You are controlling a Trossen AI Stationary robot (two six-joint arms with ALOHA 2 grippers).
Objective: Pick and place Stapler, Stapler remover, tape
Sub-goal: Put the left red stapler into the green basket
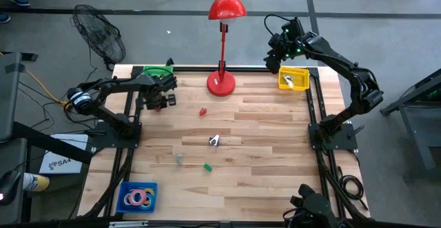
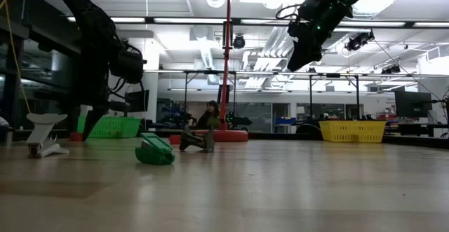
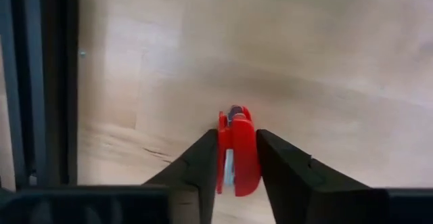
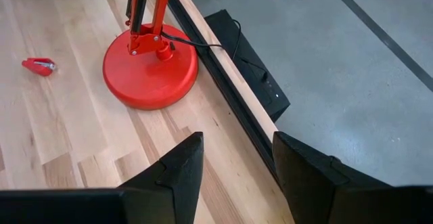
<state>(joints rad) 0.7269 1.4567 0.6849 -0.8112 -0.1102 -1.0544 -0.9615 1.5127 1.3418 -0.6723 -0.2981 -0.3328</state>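
Pinching a small red stapler, the left pincer is hovering beside the green basket. The right pincer is hanging spread above the bench's far edge, near the yellow basket.

We note tape rolls in the front-left bin, lamp base at back centre, baskets at both back corners, basket left, basket right.

red stapler partly hidden btwn pincer fingers
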